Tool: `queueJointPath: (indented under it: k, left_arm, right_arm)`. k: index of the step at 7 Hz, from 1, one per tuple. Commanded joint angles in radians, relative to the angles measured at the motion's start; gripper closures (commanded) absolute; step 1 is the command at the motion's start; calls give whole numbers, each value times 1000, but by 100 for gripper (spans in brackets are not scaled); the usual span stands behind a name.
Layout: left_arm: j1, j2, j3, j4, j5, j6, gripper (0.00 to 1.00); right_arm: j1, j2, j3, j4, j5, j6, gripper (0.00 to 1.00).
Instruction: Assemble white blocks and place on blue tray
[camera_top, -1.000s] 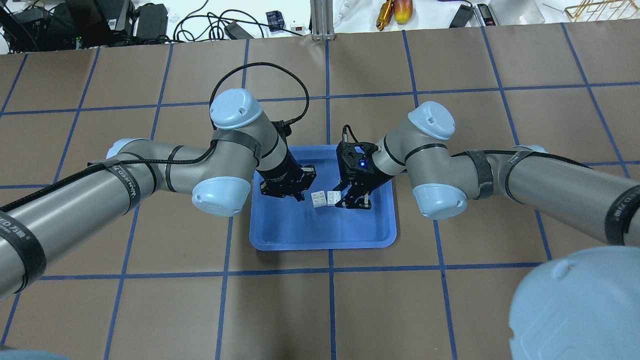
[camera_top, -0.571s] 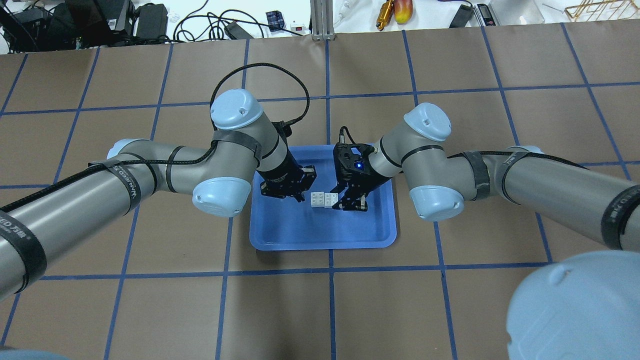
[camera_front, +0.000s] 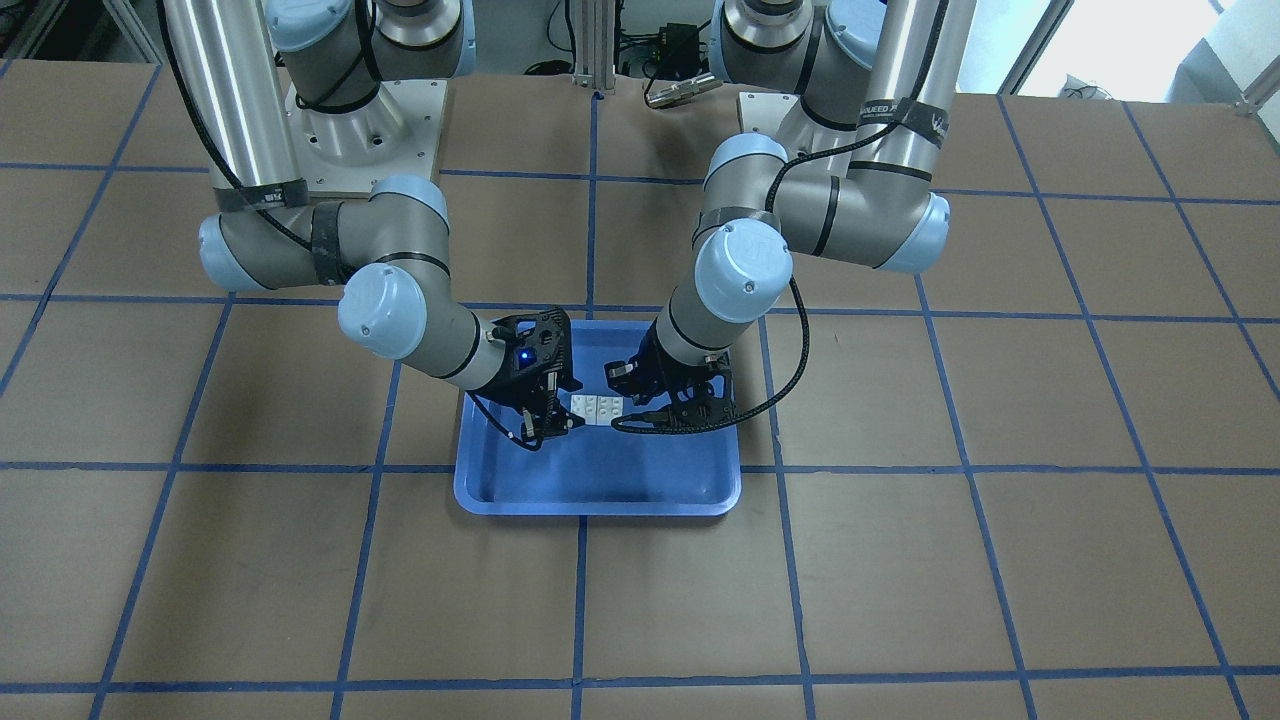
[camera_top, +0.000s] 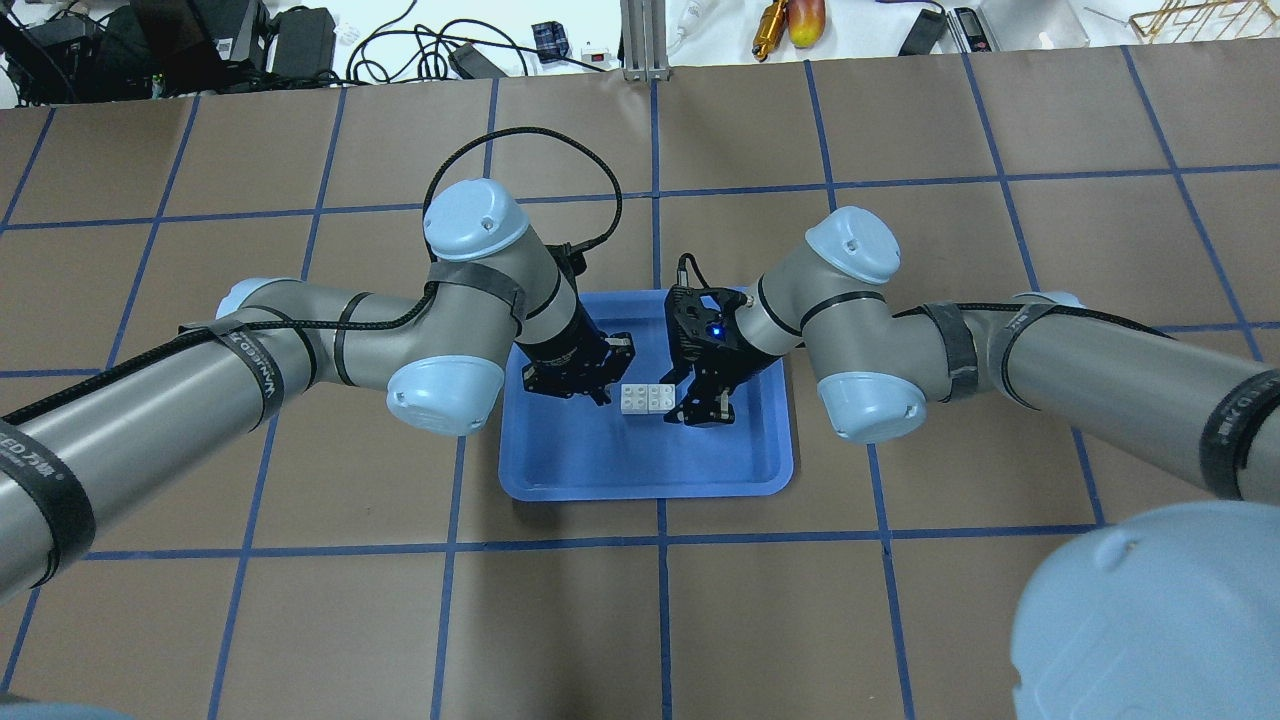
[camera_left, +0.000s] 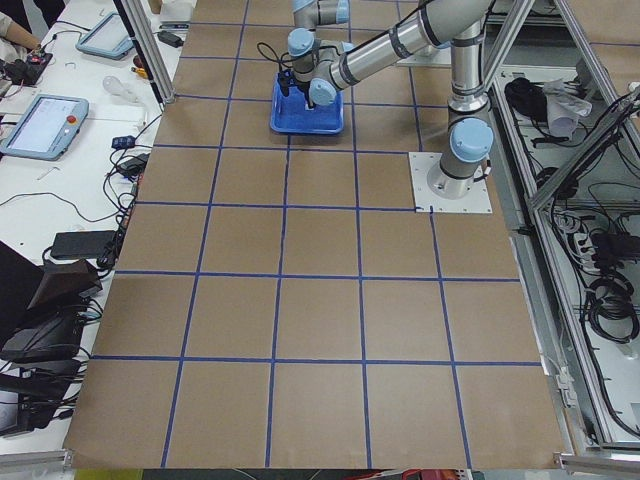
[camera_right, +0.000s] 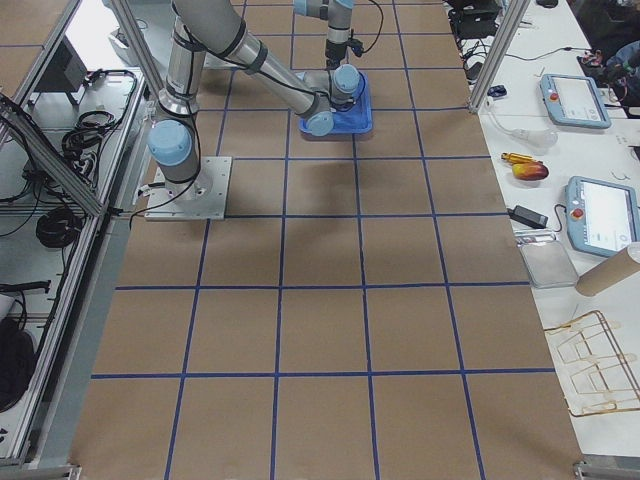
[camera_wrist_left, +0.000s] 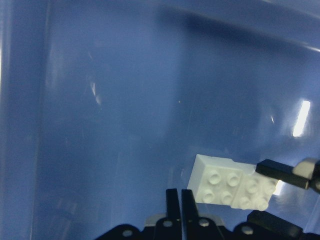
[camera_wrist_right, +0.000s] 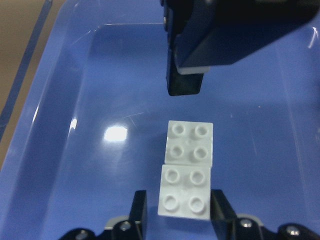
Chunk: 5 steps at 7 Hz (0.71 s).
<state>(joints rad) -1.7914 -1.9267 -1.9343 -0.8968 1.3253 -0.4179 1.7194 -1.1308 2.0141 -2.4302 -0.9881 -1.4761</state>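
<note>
Blocks (camera_top: 646, 398) touch on blue tray (camera_top: 640, 465), one between parted right jaws, closed left jaws beside the other.

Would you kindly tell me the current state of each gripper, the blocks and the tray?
Left gripper: shut, empty, beside the blocks.
Right gripper: open, straddling one block.
White blocks: side by side, touching, studs up, not stacked.
Blue tray: flat on the table, holding both blocks.
</note>
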Motion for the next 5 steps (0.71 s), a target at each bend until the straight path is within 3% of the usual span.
queueJointPath:
  k: [1,3,4,5]
  left_arm:
    - [0,2,2,-1,0,-1,84]
    - [-2,2,0,-1,2,4,84]
    - [-2,0,0,-1,2,2,84]
    - [-2,-2,2,1,2,2,84]
  right_arm:
    - [-1,-3,0,0,0,72,27]
    - [-3,-10,-2,-1,0,100,8]
    - [-3,-24,0,0,0,209,1]
    - [-3,-67,0,14,-3,300,0]
